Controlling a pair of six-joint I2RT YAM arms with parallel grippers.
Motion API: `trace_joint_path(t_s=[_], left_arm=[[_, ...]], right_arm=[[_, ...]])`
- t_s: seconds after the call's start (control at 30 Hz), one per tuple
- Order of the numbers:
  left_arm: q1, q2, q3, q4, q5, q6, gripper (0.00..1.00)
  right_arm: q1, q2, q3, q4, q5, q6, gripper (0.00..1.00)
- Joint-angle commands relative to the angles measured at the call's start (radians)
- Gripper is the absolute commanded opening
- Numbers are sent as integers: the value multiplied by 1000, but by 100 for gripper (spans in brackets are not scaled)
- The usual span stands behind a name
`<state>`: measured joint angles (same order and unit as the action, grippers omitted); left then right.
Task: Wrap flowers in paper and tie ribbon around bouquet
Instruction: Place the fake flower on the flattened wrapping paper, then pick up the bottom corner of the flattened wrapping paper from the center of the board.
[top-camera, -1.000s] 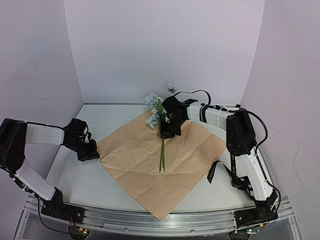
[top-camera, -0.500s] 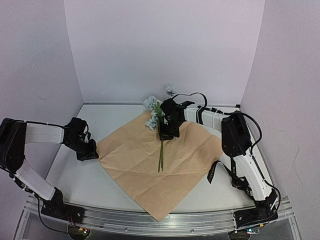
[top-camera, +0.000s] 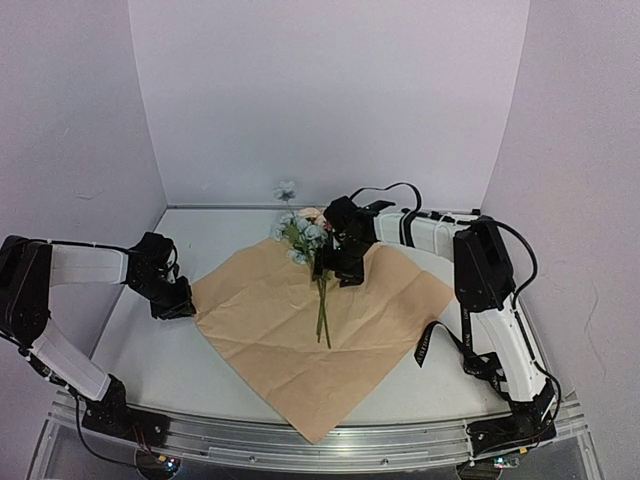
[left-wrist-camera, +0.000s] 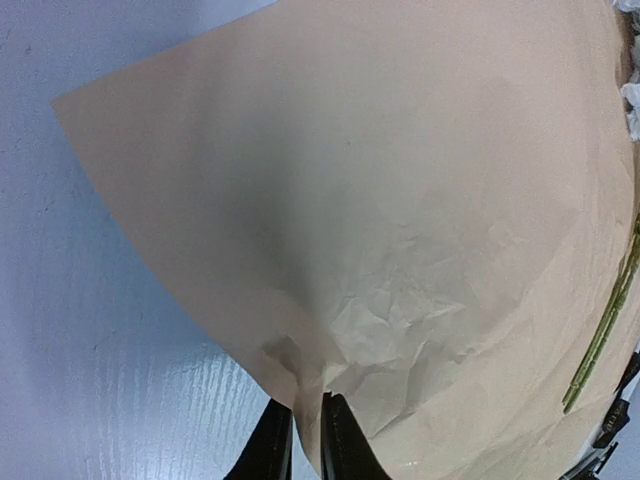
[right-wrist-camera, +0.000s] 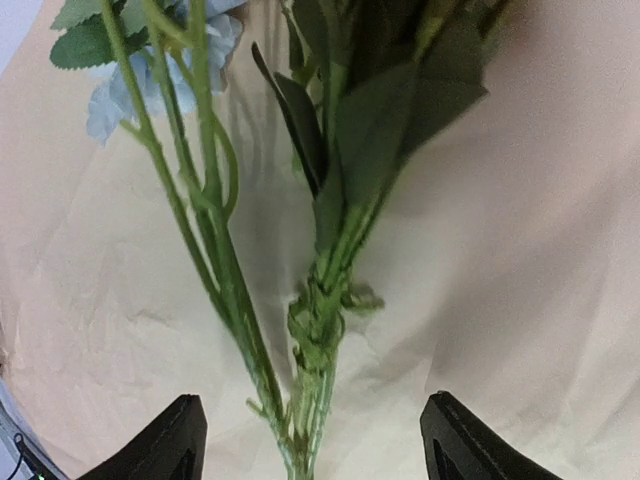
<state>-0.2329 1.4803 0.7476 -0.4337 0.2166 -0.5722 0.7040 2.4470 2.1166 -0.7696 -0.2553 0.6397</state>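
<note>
At centre left of the top view, left gripper (top-camera: 178, 308) pinches the paper (top-camera: 270, 345) by its corner, jaws nearly together. Mid-frame, right gripper (top-camera: 346, 272) has just spread wide, and the flowers (top-camera: 302, 235) have flopped left onto the paper, stems loose between its jaws. Placing looks done; folding is next.
</note>
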Motion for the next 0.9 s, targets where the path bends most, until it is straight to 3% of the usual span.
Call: trace_joint_path(t_s=[0.0,0.23,0.47,0.67,0.87], left_arm=[[-1,-9,40,-25,-38,-18,17],[-1,-56,40,-40,-44,-40,45],[-4,-190,18,-71,-42,-67,61],[-61,-294,-37,-68,-28,-100,68],[-125,-356,-58,-77,-60,-136,71]], right_arm=[[6,-200,-91,3,-9,31,79],[29,-398,-305,5,-25,10,77],[141,-718,-739,138,48,26,78],[386,-906,-974,184,228,-107,80],[665,-929,-1005,133,440,-316,83]])
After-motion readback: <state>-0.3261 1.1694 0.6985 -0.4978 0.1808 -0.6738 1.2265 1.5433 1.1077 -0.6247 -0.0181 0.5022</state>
